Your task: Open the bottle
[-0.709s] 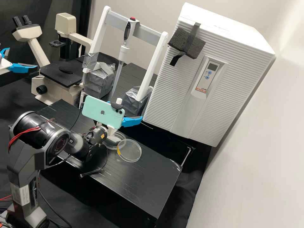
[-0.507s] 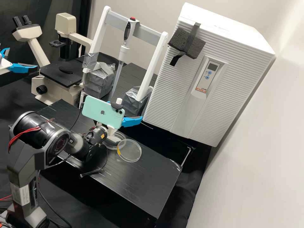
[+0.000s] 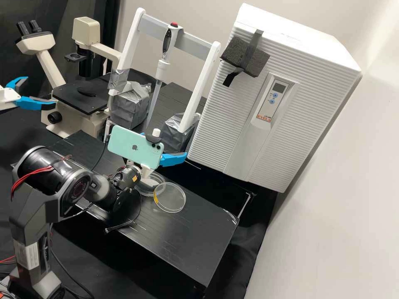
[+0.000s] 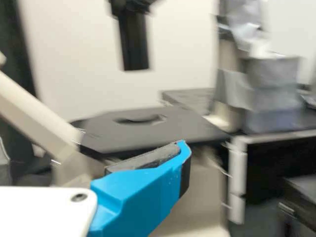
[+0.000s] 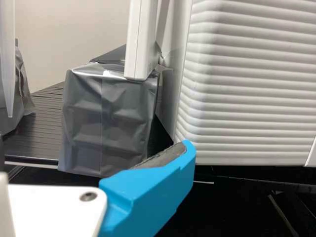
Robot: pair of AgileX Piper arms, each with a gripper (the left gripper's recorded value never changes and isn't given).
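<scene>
A microscope stands at the far left, and to its right a pipette hangs in a stand, whose right foot sits in a wrapped block just beside a ribbed cabinet. In front of the stand, a dish lies on the table, with a second dish touching it on the left. A phone sits above them with its mount's clamp at its top edge, and the left end effector hangs left of the microscope.
</scene>
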